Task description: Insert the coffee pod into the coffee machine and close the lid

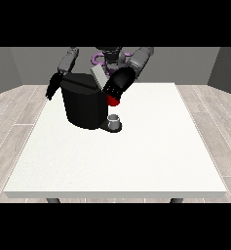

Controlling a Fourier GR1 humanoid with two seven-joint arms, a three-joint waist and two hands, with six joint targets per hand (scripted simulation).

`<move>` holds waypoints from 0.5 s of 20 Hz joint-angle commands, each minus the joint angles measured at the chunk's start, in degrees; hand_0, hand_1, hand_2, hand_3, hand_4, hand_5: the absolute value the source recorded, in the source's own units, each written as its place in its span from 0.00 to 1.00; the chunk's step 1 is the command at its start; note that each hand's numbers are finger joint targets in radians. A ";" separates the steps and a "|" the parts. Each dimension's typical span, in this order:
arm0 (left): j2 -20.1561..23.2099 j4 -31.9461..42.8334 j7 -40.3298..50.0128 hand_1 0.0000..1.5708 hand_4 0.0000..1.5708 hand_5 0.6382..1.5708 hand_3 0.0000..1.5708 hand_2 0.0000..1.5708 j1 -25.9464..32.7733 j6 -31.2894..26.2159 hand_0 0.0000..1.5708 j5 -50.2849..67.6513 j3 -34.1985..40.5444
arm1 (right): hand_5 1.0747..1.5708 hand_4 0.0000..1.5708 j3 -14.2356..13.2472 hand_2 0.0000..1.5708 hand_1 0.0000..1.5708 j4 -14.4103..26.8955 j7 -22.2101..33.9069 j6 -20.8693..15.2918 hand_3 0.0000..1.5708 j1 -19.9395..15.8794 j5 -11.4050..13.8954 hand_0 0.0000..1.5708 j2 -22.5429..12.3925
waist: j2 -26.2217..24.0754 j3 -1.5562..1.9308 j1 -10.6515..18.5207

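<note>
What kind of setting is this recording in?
Probably a bare test room, not a kitchen: plain grey walls, pale wood-plank floor, and one large white table holding only a black coffee machine.

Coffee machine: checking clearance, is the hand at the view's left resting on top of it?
No, that hand hangs beside the coffee machine, at its left edge.

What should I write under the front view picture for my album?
Robot hand at the view's right reaches over the black coffee machine on a white table.

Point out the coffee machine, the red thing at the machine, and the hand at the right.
coffee machine [83, 105], front view, black front wall.
red thing at the machine [112, 101], front view, its middle.
hand at the view's right [119, 83], front view, its back.
</note>
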 commanded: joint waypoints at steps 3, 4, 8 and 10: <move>1.08 0.64 -1.71 0.80 0.00 1.00 0.60 0.77 0.39 1.78 0.80 -0.95 0.14 | 1.00 0.00 -1.49 0.00 0.00 -0.55 2.27 1.84 0.00 -0.96 -0.98 0.00 -2.52 | -0.47 -0.01 -0.54; 1.09 0.51 -2.80 0.78 0.00 1.00 0.56 0.75 0.23 3.11 0.78 -1.86 -0.55 | 1.00 0.05 0.85 0.00 0.00 -1.59 0.46 -0.22 0.00 0.04 0.63 0.00 0.25 | 0.59 -0.01 -1.17; 4.08 1.27 -6.15 0.64 0.00 1.00 0.46 0.65 0.21 5.12 0.64 -2.99 -0.31 | 1.00 0.14 0.49 0.00 0.00 -3.69 5.06 0.94 0.00 -2.70 0.72 0.00 -1.78 | 2.65 -0.04 -1.94; 2.70 0.45 -5.40 0.52 0.00 1.00 0.42 0.58 0.29 6.01 0.52 -3.64 -0.97 | 1.00 0.12 0.61 0.00 0.00 -2.48 2.06 0.16 0.00 -1.76 0.93 0.00 -0.84 | 2.77 -0.01 -1.19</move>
